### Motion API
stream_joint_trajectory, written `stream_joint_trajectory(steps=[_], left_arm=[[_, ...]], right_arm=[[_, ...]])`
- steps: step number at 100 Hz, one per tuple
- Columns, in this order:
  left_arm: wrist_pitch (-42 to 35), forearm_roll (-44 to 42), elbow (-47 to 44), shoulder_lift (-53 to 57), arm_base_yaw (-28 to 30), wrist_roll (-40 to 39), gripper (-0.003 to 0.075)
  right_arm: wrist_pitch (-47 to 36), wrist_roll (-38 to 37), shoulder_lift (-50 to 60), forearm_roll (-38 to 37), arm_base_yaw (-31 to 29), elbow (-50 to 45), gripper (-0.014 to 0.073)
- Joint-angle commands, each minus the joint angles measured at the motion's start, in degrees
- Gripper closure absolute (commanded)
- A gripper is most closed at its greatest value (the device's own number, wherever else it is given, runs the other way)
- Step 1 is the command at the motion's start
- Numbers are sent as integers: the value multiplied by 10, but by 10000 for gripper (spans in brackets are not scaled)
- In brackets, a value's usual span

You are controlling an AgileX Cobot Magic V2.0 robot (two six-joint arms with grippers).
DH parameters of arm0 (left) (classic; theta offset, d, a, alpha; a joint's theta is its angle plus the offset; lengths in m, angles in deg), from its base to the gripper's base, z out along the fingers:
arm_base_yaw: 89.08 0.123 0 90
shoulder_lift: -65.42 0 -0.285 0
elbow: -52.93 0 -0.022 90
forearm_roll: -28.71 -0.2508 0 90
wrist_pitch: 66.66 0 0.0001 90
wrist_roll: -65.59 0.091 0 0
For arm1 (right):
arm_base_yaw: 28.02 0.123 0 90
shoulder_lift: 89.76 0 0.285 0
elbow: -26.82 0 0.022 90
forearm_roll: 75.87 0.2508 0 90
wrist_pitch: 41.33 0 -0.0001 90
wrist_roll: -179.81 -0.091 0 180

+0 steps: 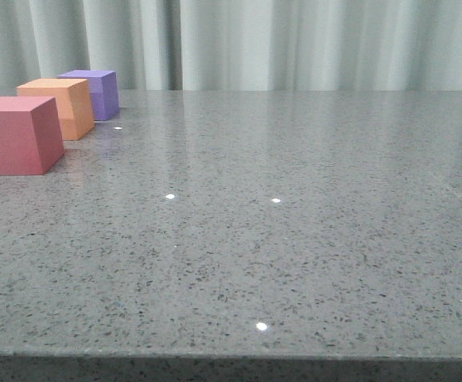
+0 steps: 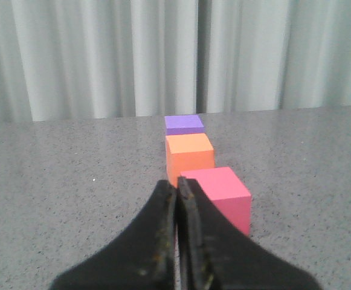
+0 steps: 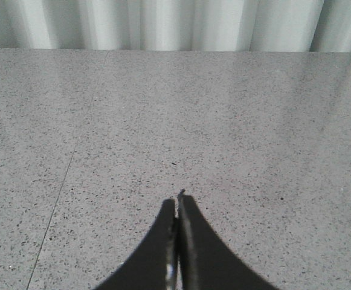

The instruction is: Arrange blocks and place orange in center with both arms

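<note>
I see the red block (image 1: 17,134), orange block (image 1: 60,106) and purple block (image 1: 94,92) lined up at the surface's (image 1: 294,239) far left, orange in the middle. My left gripper (image 2: 177,184) and right gripper (image 3: 178,199) are both pinched closed, holding nothing.

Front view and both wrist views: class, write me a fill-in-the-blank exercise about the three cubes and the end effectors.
1. The cube between the red-pink cube and the purple cube is ____.
2. The cube nearest the curtain is ____.
3. The left end effector and right end effector both have their fingers ____.
4. All three cubes rest on the ____.

Missing words: orange; purple; shut; table
</note>
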State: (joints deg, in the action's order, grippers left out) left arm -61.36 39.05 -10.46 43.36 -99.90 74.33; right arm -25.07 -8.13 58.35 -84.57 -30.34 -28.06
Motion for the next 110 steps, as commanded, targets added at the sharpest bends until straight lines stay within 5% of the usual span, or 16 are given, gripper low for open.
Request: stream_joint_trajectory(steps=[1, 32, 110], left_arm=[[-64, -22, -9, 13, -3, -4, 741], [-80, -103, -105, 93, 48, -111, 741], [-90, -132, -164, 166, 55, -129, 741]], right_arm=[[-48, 2, -6, -8, -3, 17, 662], [-48, 2, -6, -8, -3, 17, 662], [-47, 2, -6, -8, -3, 17, 662]])
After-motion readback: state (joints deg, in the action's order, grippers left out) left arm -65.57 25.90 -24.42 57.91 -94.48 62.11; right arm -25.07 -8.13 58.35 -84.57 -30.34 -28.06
